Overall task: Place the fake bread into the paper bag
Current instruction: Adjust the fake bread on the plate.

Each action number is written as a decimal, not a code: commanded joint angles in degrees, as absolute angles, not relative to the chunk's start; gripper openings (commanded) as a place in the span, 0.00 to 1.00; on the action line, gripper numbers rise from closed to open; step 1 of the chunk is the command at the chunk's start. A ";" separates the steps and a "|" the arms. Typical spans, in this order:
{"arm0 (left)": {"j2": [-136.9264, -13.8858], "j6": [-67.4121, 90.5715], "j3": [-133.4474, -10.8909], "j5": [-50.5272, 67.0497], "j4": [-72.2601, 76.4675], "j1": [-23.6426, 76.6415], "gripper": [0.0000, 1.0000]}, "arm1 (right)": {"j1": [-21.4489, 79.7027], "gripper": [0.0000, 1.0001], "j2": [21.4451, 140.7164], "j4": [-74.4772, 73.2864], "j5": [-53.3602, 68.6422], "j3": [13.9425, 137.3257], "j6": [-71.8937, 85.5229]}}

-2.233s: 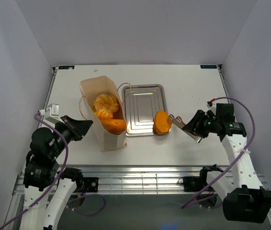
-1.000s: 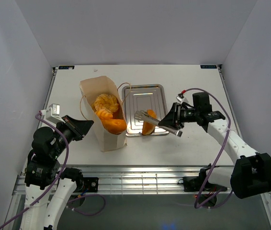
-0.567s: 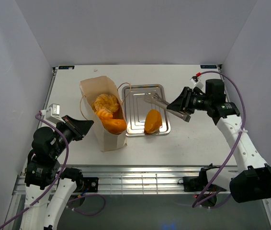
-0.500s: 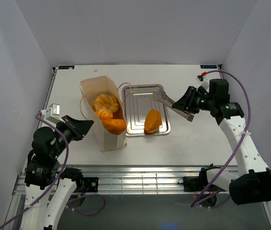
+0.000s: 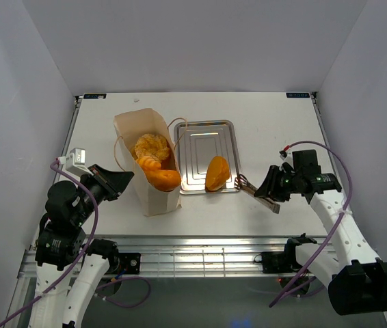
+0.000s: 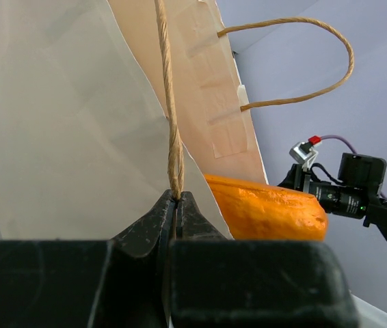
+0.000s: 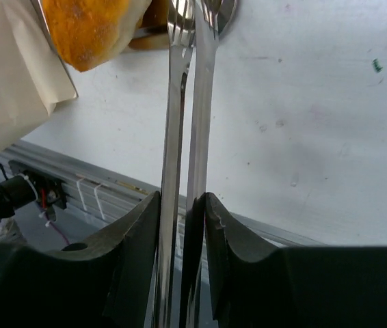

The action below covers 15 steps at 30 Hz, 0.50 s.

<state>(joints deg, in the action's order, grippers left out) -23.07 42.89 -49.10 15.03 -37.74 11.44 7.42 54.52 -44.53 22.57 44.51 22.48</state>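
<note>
The paper bag [image 5: 145, 160] lies open on the table with a round roll [image 5: 150, 145] and a long loaf [image 5: 161, 176] of fake bread inside. My left gripper [image 5: 122, 178] is shut on the bag's cord handle [image 6: 169, 102]; the loaf [image 6: 265, 212] shows past the bag's wall [image 6: 57, 137]. One orange bread piece [image 5: 215, 173] leans on the front right corner of the silver tray [image 5: 204, 137]. My right gripper [image 5: 270, 193] is shut on metal tongs [image 5: 248, 186], whose arms [image 7: 188, 102] are squeezed close together. Their tips end just right of that bread piece [image 7: 87, 27], with nothing between them.
The table's near edge and the metal rail [image 5: 200, 249] run just in front of the right gripper. The bag's second cord handle [image 5: 177, 123] loops toward the tray's back left corner. White walls close in the back and both sides.
The right arm has swung from above the tray's back right to above the table by the tray's front right corner, and the tongs have narrowed. The bread piece stays on the tray. The left arm is still.
</note>
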 commanded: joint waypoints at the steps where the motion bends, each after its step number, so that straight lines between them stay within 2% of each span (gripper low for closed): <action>1: -22.85 42.27 -49.04 15.38 -38.32 11.69 0.00 | 7.91 0.37 52.30 -41.84 30.22 42.55 23.90; 10: -24.08 43.15 -48.78 16.08 -37.44 11.69 0.00 | 12.30 0.37 57.82 -28.23 38.92 43.15 30.84; 15: -24.34 42.89 -50.18 15.29 -38.32 11.60 0.00 | 15.38 0.37 63.70 -24.26 35.87 49.72 31.47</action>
